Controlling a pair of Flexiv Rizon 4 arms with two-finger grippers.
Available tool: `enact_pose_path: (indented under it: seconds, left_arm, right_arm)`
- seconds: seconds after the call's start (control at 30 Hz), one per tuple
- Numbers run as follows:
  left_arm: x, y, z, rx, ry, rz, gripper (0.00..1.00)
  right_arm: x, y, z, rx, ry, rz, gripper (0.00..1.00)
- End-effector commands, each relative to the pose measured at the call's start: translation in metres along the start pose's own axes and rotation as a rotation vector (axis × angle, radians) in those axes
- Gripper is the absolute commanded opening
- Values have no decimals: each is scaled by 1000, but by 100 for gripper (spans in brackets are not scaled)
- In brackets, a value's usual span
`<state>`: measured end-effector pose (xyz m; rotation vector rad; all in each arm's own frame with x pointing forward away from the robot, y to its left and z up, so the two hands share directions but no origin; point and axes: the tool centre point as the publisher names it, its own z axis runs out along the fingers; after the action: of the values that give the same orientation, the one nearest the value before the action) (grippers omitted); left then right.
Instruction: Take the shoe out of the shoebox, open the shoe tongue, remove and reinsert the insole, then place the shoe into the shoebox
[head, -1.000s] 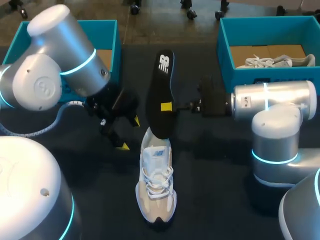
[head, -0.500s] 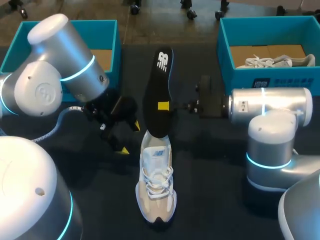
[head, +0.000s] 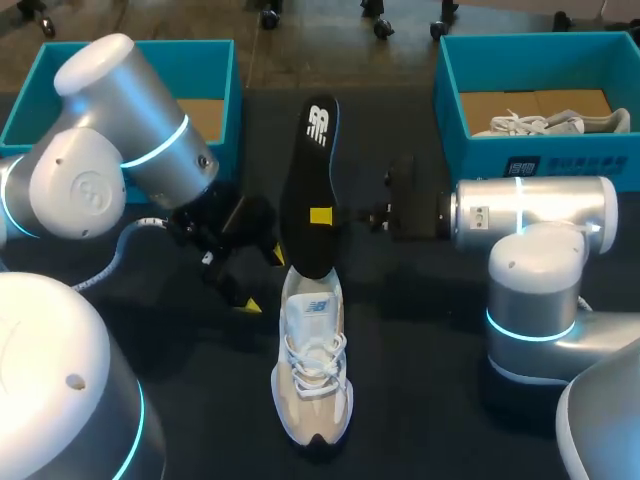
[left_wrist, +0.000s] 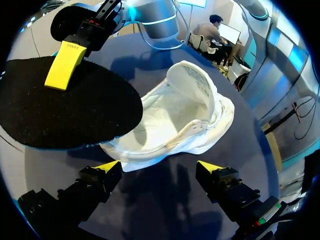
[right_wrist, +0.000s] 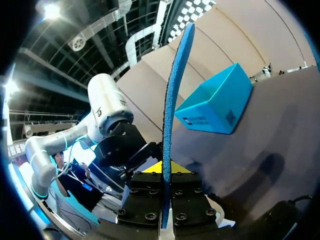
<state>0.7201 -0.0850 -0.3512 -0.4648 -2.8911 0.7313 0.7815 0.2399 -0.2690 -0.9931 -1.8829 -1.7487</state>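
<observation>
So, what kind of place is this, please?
Probably a robot test bench: on a dark table, the right gripper holds an insole by a shoe, with teal shoeboxes behind.

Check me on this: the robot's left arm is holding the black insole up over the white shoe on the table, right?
Wrong arm: the right gripper is holding the black insole up over the white shoe on the table. The right wrist view shows it clamped on the insole's edge.
</observation>
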Motion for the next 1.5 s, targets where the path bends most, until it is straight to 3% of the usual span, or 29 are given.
enact_pose_path:
  seconds: [0.03,0.97,1.5]
  left_arm:
    - [2,2,0,2,-4,1,100]
    - [1,6,0,12,-19,-12,100]
    - [1,6,0,12,-19,-12,100]
  right_arm:
    - [-6,-1,3,-6,17,-9,0]
    - [-18,-16,4,-25,80,-68,0]
    - [-10,-18,19,-32,102,-88,0]
